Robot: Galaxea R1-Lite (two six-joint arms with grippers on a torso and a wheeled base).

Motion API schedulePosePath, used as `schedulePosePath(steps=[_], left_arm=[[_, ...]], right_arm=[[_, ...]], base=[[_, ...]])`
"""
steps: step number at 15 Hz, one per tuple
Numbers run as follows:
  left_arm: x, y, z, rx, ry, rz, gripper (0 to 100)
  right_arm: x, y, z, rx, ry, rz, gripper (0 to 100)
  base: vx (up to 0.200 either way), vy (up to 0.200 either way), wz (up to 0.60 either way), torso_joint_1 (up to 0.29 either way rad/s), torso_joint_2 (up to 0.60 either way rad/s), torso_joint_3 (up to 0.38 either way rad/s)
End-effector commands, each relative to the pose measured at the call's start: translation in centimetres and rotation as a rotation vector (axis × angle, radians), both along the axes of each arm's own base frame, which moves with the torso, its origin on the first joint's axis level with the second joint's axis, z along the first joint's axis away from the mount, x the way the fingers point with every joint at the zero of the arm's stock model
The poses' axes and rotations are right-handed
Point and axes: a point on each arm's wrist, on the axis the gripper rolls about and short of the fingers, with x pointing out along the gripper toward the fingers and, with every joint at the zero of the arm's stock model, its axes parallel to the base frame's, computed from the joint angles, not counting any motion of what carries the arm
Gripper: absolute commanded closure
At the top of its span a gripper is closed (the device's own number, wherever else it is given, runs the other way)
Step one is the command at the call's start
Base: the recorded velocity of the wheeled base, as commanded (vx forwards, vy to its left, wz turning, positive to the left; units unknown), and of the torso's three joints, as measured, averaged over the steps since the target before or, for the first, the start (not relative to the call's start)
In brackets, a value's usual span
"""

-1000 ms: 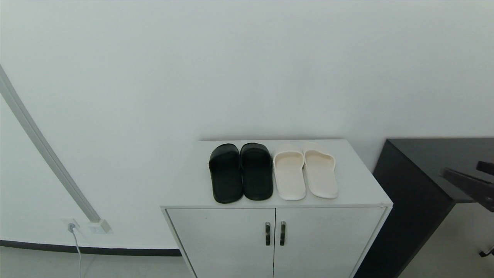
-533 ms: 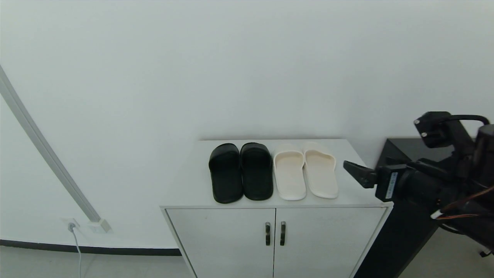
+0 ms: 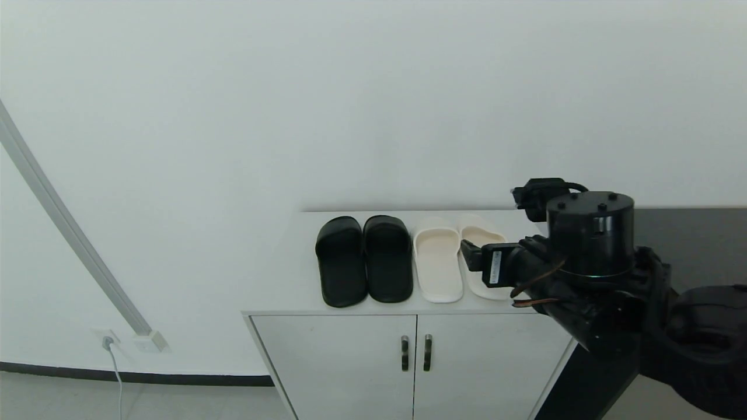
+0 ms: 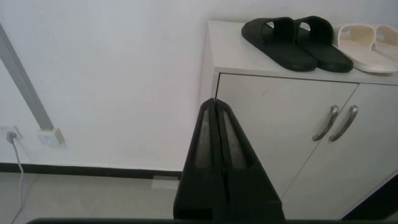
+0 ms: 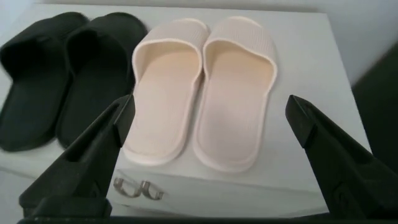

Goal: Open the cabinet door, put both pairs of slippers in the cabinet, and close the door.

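Note:
A white cabinet (image 3: 338, 356) stands against the wall with both doors shut and two metal handles (image 3: 415, 353) at the middle. On its top lie a pair of black slippers (image 3: 363, 261) and, to their right, a pair of cream slippers (image 3: 437, 265). My right gripper (image 3: 470, 255) hovers over the right cream slipper, covering part of it. In the right wrist view it (image 5: 208, 118) is wide open above the cream slippers (image 5: 202, 93), with the black slippers (image 5: 59, 74) beside them. My left gripper (image 4: 216, 130) is shut and empty, low, facing the cabinet (image 4: 280, 118).
A black table (image 3: 694, 230) stands right of the cabinet, close to its side. A grey conduit (image 3: 58, 216) slants down the wall to an outlet (image 3: 108, 339) with a cable near the floor on the left.
My right arm has come in from the right and swung left over the cabinet top, ending above the right cream slipper. The slippers and doors have not moved.

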Motion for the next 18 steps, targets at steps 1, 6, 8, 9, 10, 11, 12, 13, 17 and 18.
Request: schedulePosePath(steps=[1,6,8,9,10,11,12,13,17,18], left_arm=[[0.0,0.0,0.0,0.0,0.0,0.0,100],[0.0,0.0,0.0,-0.002,0.001,0.0,100],[0.0,0.0,0.0,-0.002,0.0,0.0,100],[0.0,0.0,0.0,-0.002,0.001,0.0,100],[0.0,0.0,0.0,-0.002,0.0,0.0,100],[0.0,0.0,0.0,-0.002,0.001,0.0,100],[0.0,0.0,0.0,-0.002,0.0,0.0,100],[0.0,0.0,0.0,-0.002,0.0,0.0,100],[0.0,0.0,0.0,-0.005,0.0,0.0,100],[0.0,0.0,0.0,-0.005,0.001,0.0,100]], right_arm=[[2.3,2.2,-2.9,-0.046,0.03,-0.035,0],[6.3,3.7,-6.5,-0.035,0.02,-0.073,0],[7.4,3.9,-7.0,-0.033,0.022,-0.078,0],[7.8,3.9,-6.9,-0.025,0.02,-0.065,0],[8.3,3.8,-6.8,-0.016,0.02,-0.052,0],[8.7,3.8,-6.6,-0.014,0.023,-0.045,0],[9.2,3.7,-6.8,-0.018,0.031,-0.046,0],[9.7,3.7,-6.8,-0.017,0.03,-0.053,0],[12.1,3.4,-6.8,0.004,0.021,-0.051,0],[12.5,3.4,-6.7,0.007,0.019,-0.052,0]], base=[[0.0,0.0,0.0,0.0,0.0,0.0],[0.0,0.0,0.0,0.0,0.0,0.0],[0.0,0.0,0.0,0.0,0.0,0.0],[0.0,0.0,0.0,0.0,0.0,0.0],[0.0,0.0,0.0,0.0,0.0,0.0],[0.0,0.0,0.0,0.0,0.0,0.0],[0.0,0.0,0.0,0.0,0.0,0.0],[0.0,0.0,0.0,0.0,0.0,0.0],[0.0,0.0,0.0,0.0,0.0,0.0],[0.0,0.0,0.0,0.0,0.0,0.0]])
